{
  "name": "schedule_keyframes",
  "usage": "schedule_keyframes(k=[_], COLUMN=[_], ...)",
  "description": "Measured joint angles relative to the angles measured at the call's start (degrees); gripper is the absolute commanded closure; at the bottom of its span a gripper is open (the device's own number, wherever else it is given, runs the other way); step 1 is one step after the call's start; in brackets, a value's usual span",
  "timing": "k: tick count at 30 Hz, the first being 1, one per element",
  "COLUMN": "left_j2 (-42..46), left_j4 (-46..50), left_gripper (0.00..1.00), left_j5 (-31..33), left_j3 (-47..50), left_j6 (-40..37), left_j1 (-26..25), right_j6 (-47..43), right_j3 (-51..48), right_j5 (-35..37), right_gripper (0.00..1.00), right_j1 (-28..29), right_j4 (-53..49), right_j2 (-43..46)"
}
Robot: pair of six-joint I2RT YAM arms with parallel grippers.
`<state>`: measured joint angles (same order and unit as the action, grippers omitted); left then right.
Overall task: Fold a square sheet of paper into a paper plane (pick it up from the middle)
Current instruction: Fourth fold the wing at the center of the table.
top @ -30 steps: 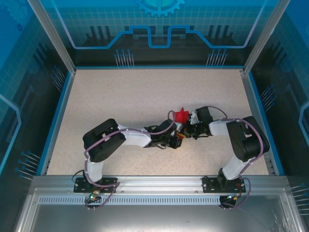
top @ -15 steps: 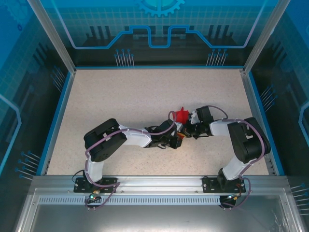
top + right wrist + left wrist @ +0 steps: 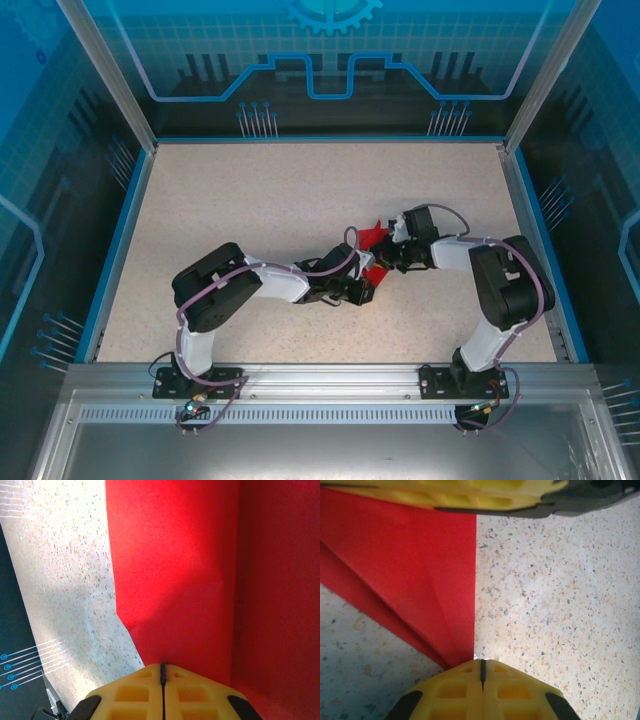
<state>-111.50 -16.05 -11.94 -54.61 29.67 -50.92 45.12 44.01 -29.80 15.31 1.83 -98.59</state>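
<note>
The red sheet of paper [image 3: 373,237] is folded into layers with creases and sits between the two grippers near the table's middle right. In the left wrist view, one pointed end of the paper [image 3: 420,570] runs into my left gripper [image 3: 481,661], whose jaws are shut on that tip. The right gripper's yellow fingers [image 3: 470,495] cross the paper's far end there. In the right wrist view the paper [image 3: 190,580] rises from my right gripper [image 3: 162,665], shut on its edge, with a vertical fold to the right. From above, the left gripper [image 3: 366,283] and right gripper [image 3: 388,260] almost meet.
The speckled beige table [image 3: 280,200] has a blue rim, with blue enclosure walls [image 3: 330,60] behind and at the sides. Both arms bend inward over the near half. A metal rail [image 3: 320,385] carries the arm bases at the front.
The right wrist has moved a little toward the far side and turned. More red paper now shows between the two grippers. Both stay shut.
</note>
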Motion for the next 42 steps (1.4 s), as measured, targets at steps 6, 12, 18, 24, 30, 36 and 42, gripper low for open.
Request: schedule_keyframes(k=[6,12,18,24,30,36,42], left_j2=[0.0,0.0,0.0,0.0,1.7,5.6,6.3], left_j4=[-0.8,-1.1,-1.2,-1.0,1.9,5.9,4.7], left_gripper=[1.0,1.0,1.0,1.0,1.0,1.0,1.0], left_j5=[-1.1,-1.9,-2.5,-3.1,-3.4,-3.1,-2.3], left_j3=[0.5,0.7,0.8,0.8,1.2,1.3,-1.4], left_j6=[-0.3,-1.3,-1.7,-2.4,-2.8,-2.1,-1.0], left_j1=[0.5,0.8,1.0,1.2,2.1,3.6,4.0], right_j6=[-1.7,-3.7,-5.0,-5.7,-5.8,-5.2,-3.5], right_j3=[2.6,4.5,6.8,9.0,9.2,6.7,4.7], right_j5=[2.0,1.7,-0.2,-1.1,-1.3,-2.3,-4.1], right_gripper=[0.93,0.93,0.93,0.93,0.93,0.94,0.94], right_j1=[-0.6,-1.6,-2.6,-3.7,-3.8,-3.7,-3.7], right_j4=[-1.8,-2.4,-2.3,-2.1,-2.2,1.2,3.9], right_j2=[-2.7,-5.4,-7.6,-9.6,-9.8,-9.1,-8.7])
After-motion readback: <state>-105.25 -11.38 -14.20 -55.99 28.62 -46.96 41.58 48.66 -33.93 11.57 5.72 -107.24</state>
